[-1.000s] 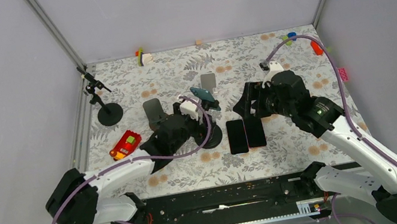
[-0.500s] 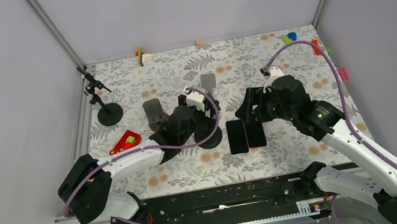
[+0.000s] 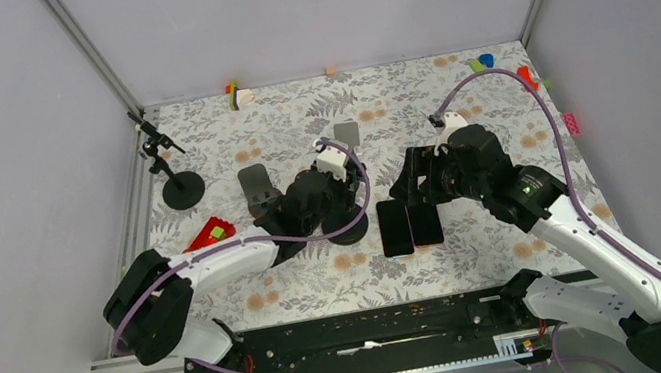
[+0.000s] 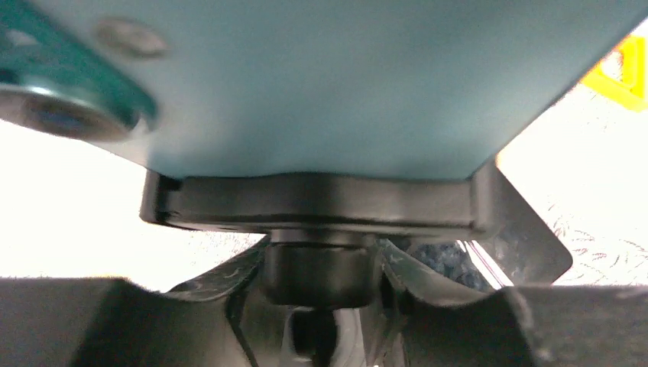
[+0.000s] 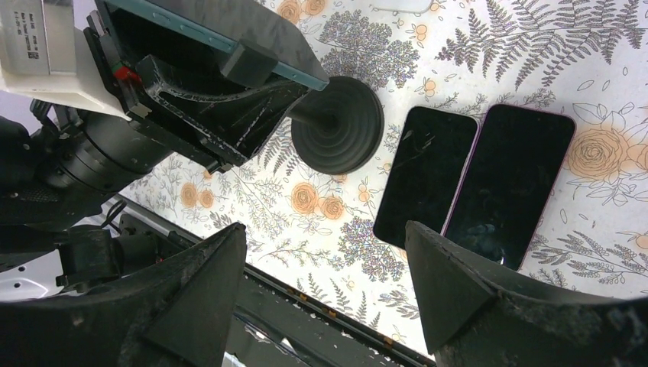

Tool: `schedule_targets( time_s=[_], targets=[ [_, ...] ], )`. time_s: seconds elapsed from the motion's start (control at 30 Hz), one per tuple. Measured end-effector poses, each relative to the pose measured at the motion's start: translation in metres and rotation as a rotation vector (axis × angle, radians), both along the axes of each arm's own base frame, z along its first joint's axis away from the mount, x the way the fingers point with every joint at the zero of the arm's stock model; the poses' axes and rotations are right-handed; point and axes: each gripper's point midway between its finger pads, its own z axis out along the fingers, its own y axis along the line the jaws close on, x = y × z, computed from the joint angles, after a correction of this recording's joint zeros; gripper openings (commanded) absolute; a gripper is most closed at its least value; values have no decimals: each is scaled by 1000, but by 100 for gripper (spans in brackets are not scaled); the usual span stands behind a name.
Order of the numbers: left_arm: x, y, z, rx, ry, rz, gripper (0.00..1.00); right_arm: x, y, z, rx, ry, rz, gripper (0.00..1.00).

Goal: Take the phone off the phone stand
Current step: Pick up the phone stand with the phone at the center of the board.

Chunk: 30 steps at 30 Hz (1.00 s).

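Note:
The teal-backed phone fills the top of the left wrist view, seated in the black cradle of the phone stand. My left gripper is shut on the stand's black knuckle just under the cradle, one finger on each side. In the right wrist view the phone tilts above the stand's round base. From above, my left gripper hides the phone over the base. My right gripper is open and holds nothing, hovering right of the stand.
Two dark phones lie flat right of the stand base. A grey stand, a small silver plate, a black tripod stand and a red toy lie left and behind. Small blocks line the back edge.
My left gripper moved forward under the phone and its jaws closed round the stand; the phone is now covered in the top view. The right arm barely moved.

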Motion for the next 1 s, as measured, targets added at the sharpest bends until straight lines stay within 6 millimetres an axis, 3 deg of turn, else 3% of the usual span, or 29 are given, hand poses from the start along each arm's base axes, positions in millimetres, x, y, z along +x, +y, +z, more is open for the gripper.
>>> schedule_targets(
  time_s=[0.1, 0.23, 0.43, 0.63, 0.83, 1.0],
  targets=[
    [0, -2, 1, -5, 11, -12, 25, 0, 0, 0, -2, -1, 0, 83],
    [-1, -3, -1, 10, 20, -29, 0, -3, -3, -7, -13, 6, 1, 83],
    [5, -2, 1, 12, 52, -11, 0, -8, -6, -22, -31, 30, 2, 84],
    [1, -1, 2, 19, 61, -39, 0, -11, -10, -23, -37, 16, 8, 85],
    [-22, 3, 3, 18, 78, -162, 0, -14, -15, -9, -28, -48, 18, 85],
    [-54, 4, 9, 9, 96, -326, 0, -18, -22, 1, -19, -116, 16, 85]
  ],
)
